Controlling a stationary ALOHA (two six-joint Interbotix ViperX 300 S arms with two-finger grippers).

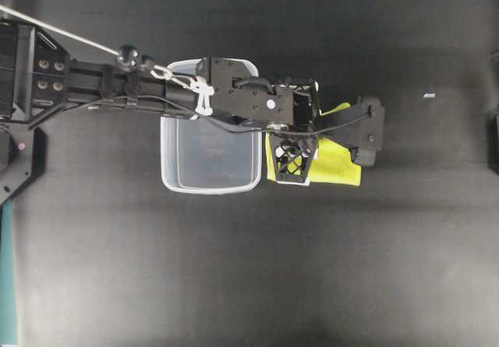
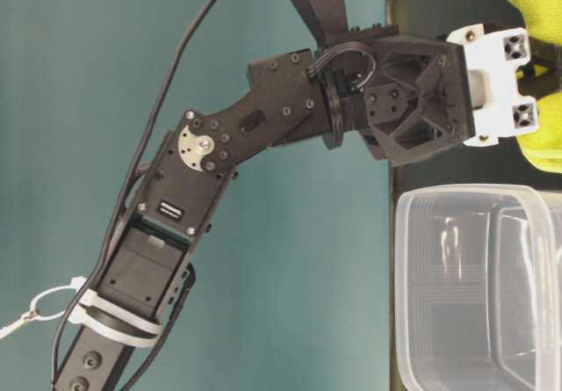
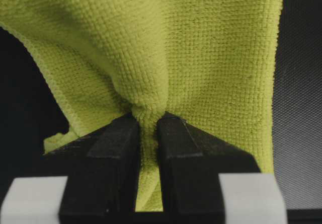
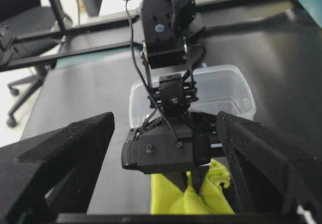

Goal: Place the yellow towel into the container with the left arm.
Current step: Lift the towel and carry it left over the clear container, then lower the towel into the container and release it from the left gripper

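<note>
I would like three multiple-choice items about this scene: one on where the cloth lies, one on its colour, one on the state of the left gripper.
1. Where is the yellow towel?
A. Inside the container
B. On the table beside the container
C. Draped on the right gripper

2. What colour is the towel?
A. Blue
B. White
C. Yellow-green

3. How is the left gripper?
A. Wide open above the towel
B. Shut on a fold of the towel
C. Shut on the container's rim

Answers: 1 B, the overhead view shows it outside the tub; 2 C, clear in every view; 3 B, the left wrist view shows fabric pinched between the fingers.
</note>
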